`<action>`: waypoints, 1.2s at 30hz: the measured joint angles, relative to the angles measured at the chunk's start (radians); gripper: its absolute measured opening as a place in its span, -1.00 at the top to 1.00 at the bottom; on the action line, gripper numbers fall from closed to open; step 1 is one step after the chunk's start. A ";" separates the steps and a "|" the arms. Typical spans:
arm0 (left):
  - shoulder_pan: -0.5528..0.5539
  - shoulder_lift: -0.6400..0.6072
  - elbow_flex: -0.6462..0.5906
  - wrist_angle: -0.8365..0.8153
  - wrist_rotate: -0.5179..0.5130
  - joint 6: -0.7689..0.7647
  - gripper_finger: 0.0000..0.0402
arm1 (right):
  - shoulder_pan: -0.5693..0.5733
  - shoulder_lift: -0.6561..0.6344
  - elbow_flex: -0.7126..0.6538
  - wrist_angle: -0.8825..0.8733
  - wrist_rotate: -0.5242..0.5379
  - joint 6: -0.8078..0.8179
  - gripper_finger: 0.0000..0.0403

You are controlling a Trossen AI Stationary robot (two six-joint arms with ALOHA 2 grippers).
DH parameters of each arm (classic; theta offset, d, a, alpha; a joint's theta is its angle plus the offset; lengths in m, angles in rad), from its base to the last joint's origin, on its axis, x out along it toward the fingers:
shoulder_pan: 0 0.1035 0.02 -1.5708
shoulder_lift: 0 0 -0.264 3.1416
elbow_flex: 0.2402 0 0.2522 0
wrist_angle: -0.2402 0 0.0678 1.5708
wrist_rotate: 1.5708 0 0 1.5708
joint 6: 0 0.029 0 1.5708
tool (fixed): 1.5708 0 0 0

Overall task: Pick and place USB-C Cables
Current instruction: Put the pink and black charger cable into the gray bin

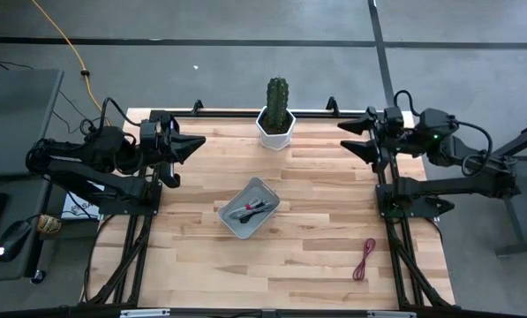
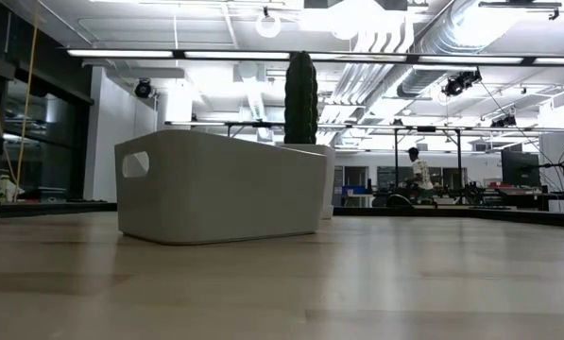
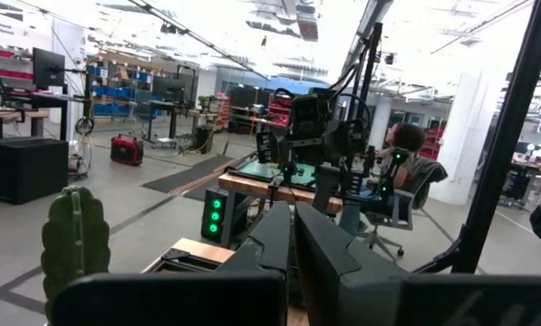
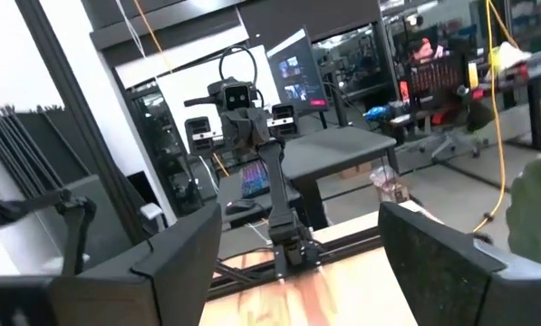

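A dark red cable bundle [image 1: 365,259] lies flat on the wooden table near the right front corner. More cable bundles [image 1: 251,209], dark, grey and one with red, lie inside a grey bin [image 1: 233,221] at the table's middle. The low view shows only that bin's wall [image 2: 220,184], not its contents. My left gripper [image 1: 199,141] [image 3: 293,240] hovers shut over the far left of the table, pointing right. My right gripper [image 1: 347,138] [image 4: 299,217] hovers open over the far right, pointing left. Neither gripper is near a cable.
A cactus in a white pot [image 1: 277,115] [image 2: 300,94] stands at the middle of the far edge, between the two grippers. A yellow cord [image 1: 69,44] runs across the floor beyond the table. Bare wood lies around the bin. A person sits far off in the room.
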 joint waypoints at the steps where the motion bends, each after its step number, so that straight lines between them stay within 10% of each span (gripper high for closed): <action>1: 0.000 0.000 0.000 0.000 0.000 0.000 1.00 | 0.000 0.000 0.000 0.001 0.000 -0.019 -0.43; 36: 0.000 0.000 0.000 0.000 0.000 0.000 1.00 | 0.000 0.001 0.001 0.024 -0.057 -0.099 -0.43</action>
